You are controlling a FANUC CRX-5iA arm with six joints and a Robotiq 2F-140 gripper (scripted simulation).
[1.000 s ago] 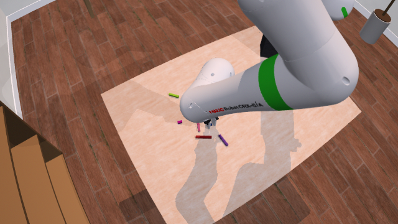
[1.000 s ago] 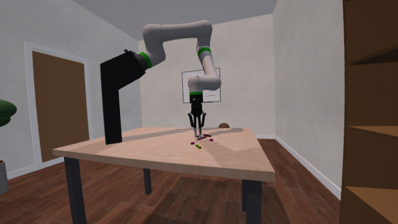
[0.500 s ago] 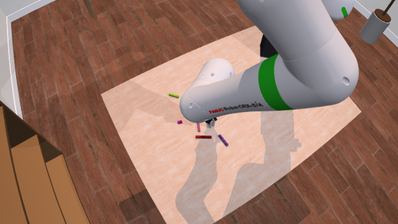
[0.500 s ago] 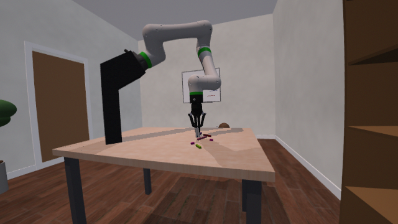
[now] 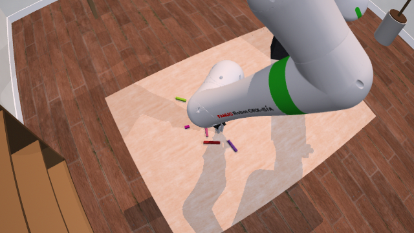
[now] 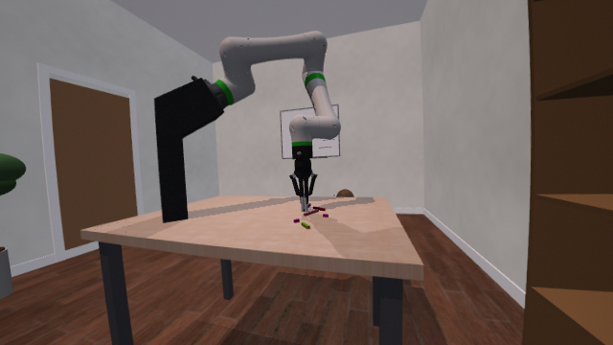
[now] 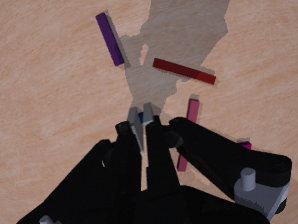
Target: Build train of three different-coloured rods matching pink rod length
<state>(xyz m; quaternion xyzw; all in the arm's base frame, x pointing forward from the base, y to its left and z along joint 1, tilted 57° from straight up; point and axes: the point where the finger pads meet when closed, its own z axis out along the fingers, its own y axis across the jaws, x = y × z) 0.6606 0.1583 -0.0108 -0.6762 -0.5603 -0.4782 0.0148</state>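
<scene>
My fingers [image 5: 219, 129] [image 6: 304, 207] are closed on the blue [image 7: 141, 118], a scrap of it showing between the tips; I can't tell its long axis, nor whether it touches the table.

Just beside me lies the pink [image 5: 207, 132] [image 6: 311, 212] [image 7: 193, 110], my measure, to leave alone. The red [image 5: 211, 142] [image 6: 319, 208] [image 7: 184, 71] lies crosswise beyond it, near.

What matters is the purple [image 5: 232, 145] [image 6: 308, 205] [image 7: 109, 40]: in the wrist view it's up and slightly left of my tips, its long axis slanting down towards them. I judge I'm roughly on that line, off its near end. Blue, magenta and purple would make nine, so I'd slide in along that axis, squaring the blue without nudging the purple.

Farther off, past the pink, is one magenta [image 5: 187, 127] [image 6: 326, 216] [image 7: 245, 145]; the second magenta [image 6: 296, 220] and the lime [image 5: 180, 99] [image 6: 306, 225] lie well apart from the purple.
</scene>
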